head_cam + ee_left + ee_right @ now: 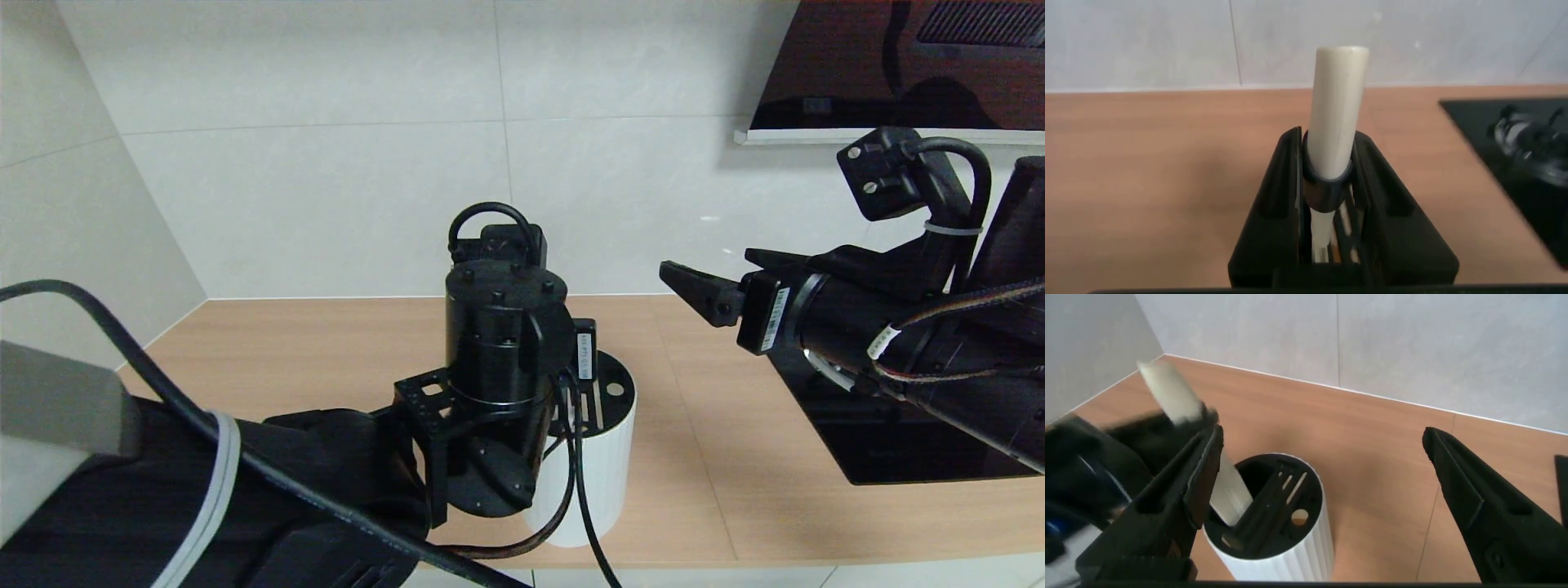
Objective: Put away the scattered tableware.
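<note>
Ridges run down the white round wall of the utensil holder [606, 478], and its top is a black insert cut with slots and a round hole. Now the utensil [1337, 106]: a smooth cream handle, rounded like a dowel, with a dark ring collar below it, and a pale flat part that slants down into the holder's black top. The holder stands on a light wood-grain counter [326, 343], near its front edge, with a glossy black cooktop [898, 453] set flush into it on the right. Pale grey wall tiles [326, 163] rise behind, and a dark shiny hood [898, 65] hangs in the upper right. The left gripper [1329, 175] is directly over the holder, pointing forward, fingers pinching the utensil at the collar. The right gripper [1323, 433] is level above the counter to the holder's right, fingers spread wide, holding nothing.
</note>
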Tool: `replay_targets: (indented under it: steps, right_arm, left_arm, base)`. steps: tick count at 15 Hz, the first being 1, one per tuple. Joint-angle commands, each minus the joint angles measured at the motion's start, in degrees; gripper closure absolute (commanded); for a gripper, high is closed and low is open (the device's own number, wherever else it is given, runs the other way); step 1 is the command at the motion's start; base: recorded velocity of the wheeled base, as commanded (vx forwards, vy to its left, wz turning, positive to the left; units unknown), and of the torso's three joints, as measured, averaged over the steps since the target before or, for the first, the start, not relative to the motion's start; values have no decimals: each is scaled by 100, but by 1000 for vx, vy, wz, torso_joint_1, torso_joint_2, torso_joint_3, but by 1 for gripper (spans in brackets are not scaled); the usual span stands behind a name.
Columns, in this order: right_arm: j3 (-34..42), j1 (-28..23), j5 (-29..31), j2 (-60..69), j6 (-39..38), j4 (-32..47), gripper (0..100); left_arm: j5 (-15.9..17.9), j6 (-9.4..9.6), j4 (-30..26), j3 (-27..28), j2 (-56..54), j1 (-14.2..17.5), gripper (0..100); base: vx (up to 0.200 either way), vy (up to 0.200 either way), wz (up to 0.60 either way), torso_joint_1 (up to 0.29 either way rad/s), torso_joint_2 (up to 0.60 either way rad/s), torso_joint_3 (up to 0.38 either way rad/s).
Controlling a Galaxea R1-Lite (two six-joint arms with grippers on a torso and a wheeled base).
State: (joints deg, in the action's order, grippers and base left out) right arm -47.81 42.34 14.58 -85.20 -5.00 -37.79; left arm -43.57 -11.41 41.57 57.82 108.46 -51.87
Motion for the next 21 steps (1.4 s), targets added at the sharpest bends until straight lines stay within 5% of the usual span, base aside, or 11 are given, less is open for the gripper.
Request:
replay_targets:
  steps: [1, 14, 15, 21]
  right_arm:
    - [9, 3, 1, -5, -1, 0, 0]
    - [35, 3, 1, -5, 8, -18, 0]
    - [35, 3, 1, -5, 8, -18, 0]
    - [53, 11, 1, 3, 16, -27, 0]
  left_arm:
    - [-2, 7, 0, -60, 132, 2, 100]
    - [6, -2, 0, -157, 255, 2, 100]
    - [6, -2, 0, -157, 255, 2, 0]
    - [24, -2, 27, -183, 255, 2, 0]
  base:
    - [0, 0, 0, 0, 0, 0]
    - [0, 0, 0, 0, 0, 0]
    - [0, 0, 0, 0, 0, 0]
    - [0, 0, 0, 0, 0, 0]
